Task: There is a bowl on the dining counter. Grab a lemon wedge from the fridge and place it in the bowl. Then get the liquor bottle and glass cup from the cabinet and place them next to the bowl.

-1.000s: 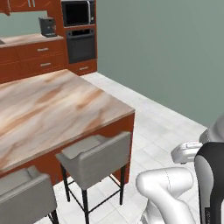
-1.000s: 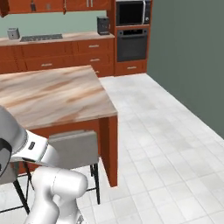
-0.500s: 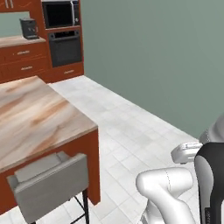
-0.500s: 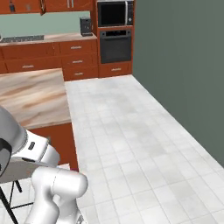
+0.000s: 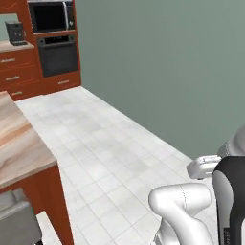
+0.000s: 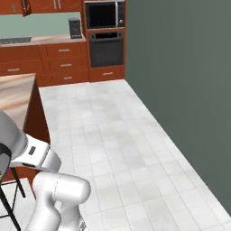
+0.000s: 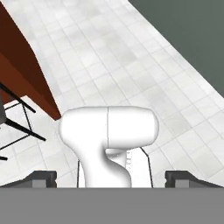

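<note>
The gripper (image 7: 109,177) is carried low in front of the base with its two dark fingertips (image 7: 41,178) spread wide apart at the bottom of the hand view, and nothing is held between them. None of the task's things can be made out: no bowl, lemon wedge, liquor bottle or glass cup is seen, and neither the fridge nor an opened cabinet is recognised, so their places cannot be told. What is seen is a white tiled floor (image 6: 122,135), a plain grey-green wall (image 5: 167,62) on the right, and at the far end a run of red-brown cabinets (image 6: 54,63) with a built-in oven (image 6: 106,49), a microwave (image 6: 104,14) above it and a small dark coffee machine (image 6: 75,28) on the worktop. A corner of the marble-topped dining counter lies at the left edge of the left base view, with a grey stool (image 5: 16,222) just beside it. The step in hand is judged to be travel towards the fridge, with no part of the task yet done. It would be done well if the arm were kept folded and low as it is, the counter corner and stool were given room on the left, and the wall were kept well apart on the right. The gripper is best left open, and no reach should be begun until the fridge door is squarely in front.
</note>
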